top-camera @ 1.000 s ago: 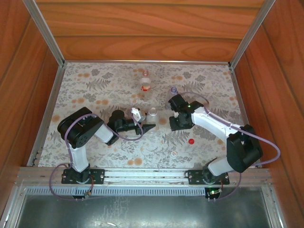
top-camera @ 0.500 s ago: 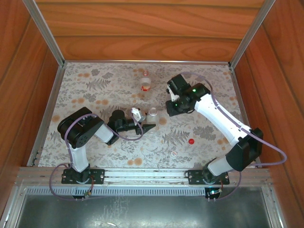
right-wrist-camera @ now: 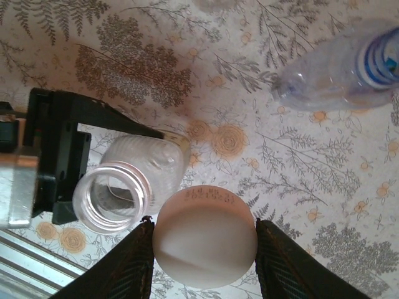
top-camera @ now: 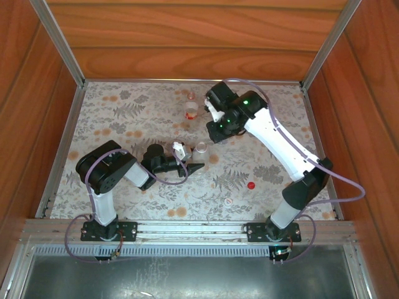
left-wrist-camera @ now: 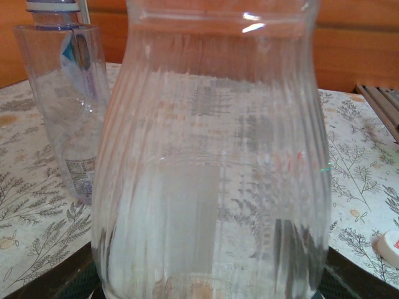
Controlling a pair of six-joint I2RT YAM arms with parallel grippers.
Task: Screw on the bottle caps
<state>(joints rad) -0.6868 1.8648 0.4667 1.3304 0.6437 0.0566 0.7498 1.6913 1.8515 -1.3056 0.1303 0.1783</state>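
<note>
Floral cloth [top-camera: 124,118], left hand [top-camera: 188,158] gripping ribbed clear bottle [left-wrist-camera: 212,162], right hand [right-wrist-camera: 204,250] pinching white cap [right-wrist-camera: 204,232]

L end effector [left-wrist-camera: 209,285], R end effector [right-wrist-camera: 204,249]: both in grip

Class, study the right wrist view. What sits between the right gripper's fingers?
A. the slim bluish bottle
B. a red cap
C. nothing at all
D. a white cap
D: a round white cap is clamped in the right gripper, next to the open mouth of the plain clear bottle in that view.
</note>
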